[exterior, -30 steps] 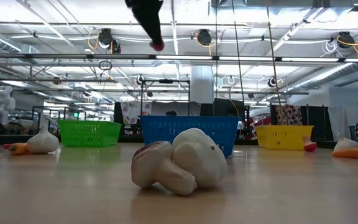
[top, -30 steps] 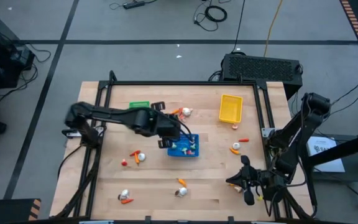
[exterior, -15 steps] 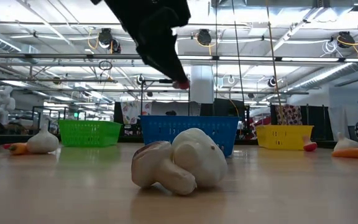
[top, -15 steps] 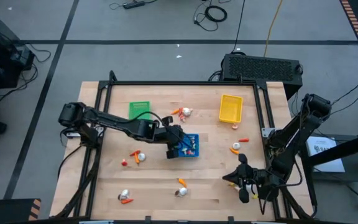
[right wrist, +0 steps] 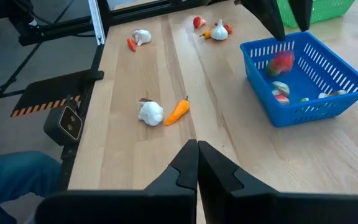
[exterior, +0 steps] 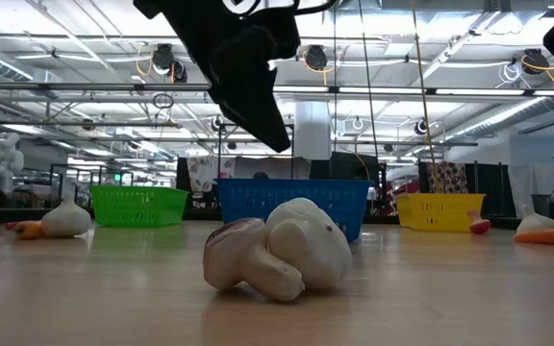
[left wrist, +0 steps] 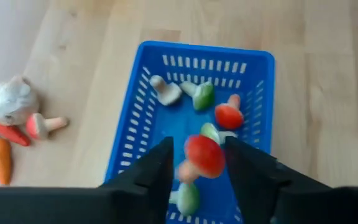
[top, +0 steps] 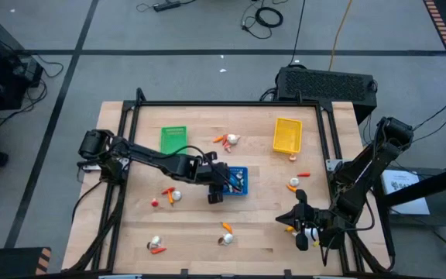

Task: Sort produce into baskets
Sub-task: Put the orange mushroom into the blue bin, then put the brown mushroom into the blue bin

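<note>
My left gripper [top: 224,187] hangs open over the blue basket [top: 236,180], fingers pointing down into it. A red-capped toy mushroom [left wrist: 204,155] shows blurred between and below the fingertips, loose above the basket floor [right wrist: 281,62]. Several small produce pieces lie in the blue basket [left wrist: 204,53]. My right gripper [top: 285,220] is shut and holds nothing near the table's near right corner. The green basket [top: 173,139] and yellow basket [top: 287,133] stand near the far edge.
Loose produce lies about: a garlic bulb and carrot [top: 226,232] near the front edge, pieces at the left [top: 169,195] and near left [top: 155,246], some by the far edge [top: 228,140] and right [top: 294,183]. A pale mushroom piece [exterior: 277,255] lies close to the low camera.
My left gripper has come down toward the blue basket and tipped its fingers further downward. The red mushroom, seen at its fingertips before, has left them and drops into the basket. My right arm has shifted slightly to the left and back.
</note>
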Controlling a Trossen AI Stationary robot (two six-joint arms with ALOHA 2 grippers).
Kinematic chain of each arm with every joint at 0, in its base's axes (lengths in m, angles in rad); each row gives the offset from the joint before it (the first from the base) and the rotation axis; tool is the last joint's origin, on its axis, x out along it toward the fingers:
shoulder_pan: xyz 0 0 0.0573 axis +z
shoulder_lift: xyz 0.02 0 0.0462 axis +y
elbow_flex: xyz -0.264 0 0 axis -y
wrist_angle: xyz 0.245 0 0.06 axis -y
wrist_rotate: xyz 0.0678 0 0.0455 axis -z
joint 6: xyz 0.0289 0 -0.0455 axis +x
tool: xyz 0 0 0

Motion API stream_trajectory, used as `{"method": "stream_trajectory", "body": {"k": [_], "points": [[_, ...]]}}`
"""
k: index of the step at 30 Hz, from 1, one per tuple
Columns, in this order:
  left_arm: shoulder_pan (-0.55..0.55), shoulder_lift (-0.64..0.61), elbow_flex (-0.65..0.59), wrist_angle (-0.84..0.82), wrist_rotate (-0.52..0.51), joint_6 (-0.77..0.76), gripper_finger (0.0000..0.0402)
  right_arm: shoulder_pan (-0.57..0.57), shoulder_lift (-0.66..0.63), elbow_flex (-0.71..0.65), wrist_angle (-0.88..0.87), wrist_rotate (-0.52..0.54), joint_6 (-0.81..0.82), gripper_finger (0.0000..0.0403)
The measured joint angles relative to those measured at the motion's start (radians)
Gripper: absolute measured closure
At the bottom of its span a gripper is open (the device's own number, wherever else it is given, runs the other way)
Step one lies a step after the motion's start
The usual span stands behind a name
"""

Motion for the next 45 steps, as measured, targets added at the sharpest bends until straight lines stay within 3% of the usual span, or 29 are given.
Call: {"method": "stream_trajectory", "body": {"k": [5, 11, 17, 19, 24, 30, 36, 45], "points": [[-0.003, -0.002, 0.013, -0.003, -0.002, -0.014, 0.0201, 0.0, 0.0, 0.0, -0.002, -0.001, 0.0, 0.0403], [-0.01, -0.02, 0.099, -0.052, 0.018, -0.006, 0.0191, 0.0, 0.0, 0.0, -0.004, 0.0, 0.0, 0.0403], [-0.091, -0.04, 0.148, -0.04, 0.294, -0.054, 0.0191, 0.001, -0.001, 0.0, -0.016, -0.001, 0.001, 0.0403], [-0.148, -0.04, 0.148, -0.049, 0.334, -0.055, 0.0191, 0.001, 0.0, 0.0, -0.016, -0.001, 0.003, 0.0403], [-0.301, 0.005, 0.146, -0.029, 0.287, -0.055, 0.0191, 0.0, 0.01, 0.0, -0.021, -0.001, 0.005, 0.0403], [-0.419, 0.085, 0.148, 0.157, 0.078, -0.05, 0.0191, 0.0, 0.011, 0.0, -0.021, 0.0, 0.004, 0.0403], [-0.445, 0.149, 0.148, 0.225, 0.077, -0.104, 0.0191, -0.009, 0.011, 0.0, -0.021, 0.0, 0.003, 0.0403], [-0.447, 0.228, 0.148, 0.154, 0.084, -0.183, 0.019, -0.018, 0.011, 0.0, -0.021, -0.001, 0.001, 0.0403]]}}
